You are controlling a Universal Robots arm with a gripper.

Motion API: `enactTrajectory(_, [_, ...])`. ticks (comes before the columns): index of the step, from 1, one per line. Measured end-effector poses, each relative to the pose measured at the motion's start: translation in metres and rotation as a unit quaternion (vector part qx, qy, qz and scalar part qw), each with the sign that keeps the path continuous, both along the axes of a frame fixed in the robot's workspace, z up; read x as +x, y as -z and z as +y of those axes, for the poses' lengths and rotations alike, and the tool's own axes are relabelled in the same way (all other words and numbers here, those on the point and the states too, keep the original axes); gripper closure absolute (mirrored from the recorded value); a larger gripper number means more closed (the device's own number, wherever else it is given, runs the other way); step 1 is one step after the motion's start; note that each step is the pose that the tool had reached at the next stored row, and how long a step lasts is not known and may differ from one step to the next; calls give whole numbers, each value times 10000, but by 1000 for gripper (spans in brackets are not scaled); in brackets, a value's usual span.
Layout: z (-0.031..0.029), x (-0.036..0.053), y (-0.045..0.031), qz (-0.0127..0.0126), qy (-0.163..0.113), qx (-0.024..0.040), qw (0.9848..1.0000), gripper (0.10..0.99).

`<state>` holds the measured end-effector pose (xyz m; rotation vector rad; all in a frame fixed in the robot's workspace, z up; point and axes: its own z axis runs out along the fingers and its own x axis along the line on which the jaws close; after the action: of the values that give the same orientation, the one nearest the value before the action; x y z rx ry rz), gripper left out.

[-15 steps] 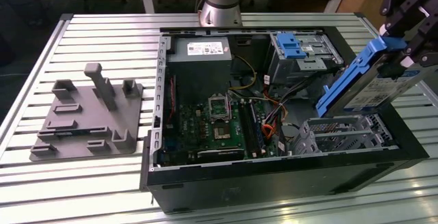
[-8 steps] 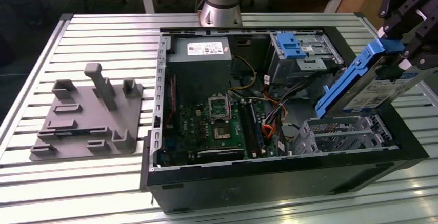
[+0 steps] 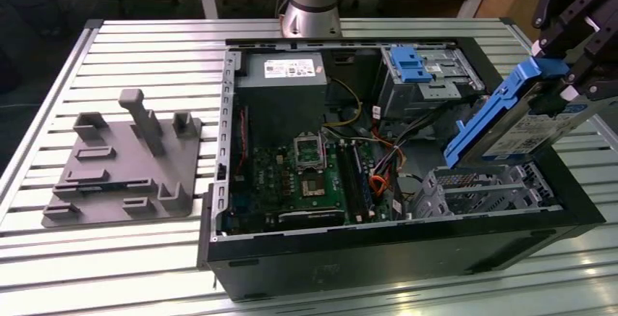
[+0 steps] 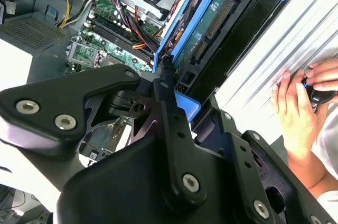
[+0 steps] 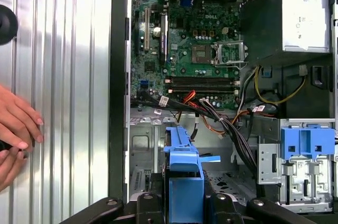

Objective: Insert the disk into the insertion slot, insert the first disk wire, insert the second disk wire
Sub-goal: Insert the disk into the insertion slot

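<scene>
My gripper (image 3: 572, 70) is shut on the disk (image 3: 526, 124), a silver drive in a bright blue carrier. It hangs tilted in the air at the exterior view's right, over the case's near right corner. Just below it sits the insertion slot (image 3: 483, 189), a low perforated silver cage with nothing in it. In the first wrist view the blue carrier (image 5: 185, 179) stands edge-on between the black fingers (image 5: 143, 207), above the slot (image 5: 143, 147). The second wrist view has the disk's (image 4: 211, 23) connector edge pointing into the case. Loose orange and black wires (image 3: 381, 158) lie beside the cage.
The open computer case (image 3: 386, 258) lies on a slatted metal table (image 3: 145, 41). Inside are a motherboard (image 3: 309, 178), a grey power supply (image 3: 285, 66) and a taller bay with a blue latch (image 3: 410, 66). A grey fixture (image 3: 126, 164) stands left. A person's hands (image 5: 16, 129) rest beside the case.
</scene>
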<state>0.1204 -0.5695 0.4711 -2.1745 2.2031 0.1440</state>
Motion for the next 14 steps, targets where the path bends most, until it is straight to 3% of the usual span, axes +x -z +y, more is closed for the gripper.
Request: enactTrajectory(14, [-9, 0, 38, 0, -36, 0, 10000, 722])
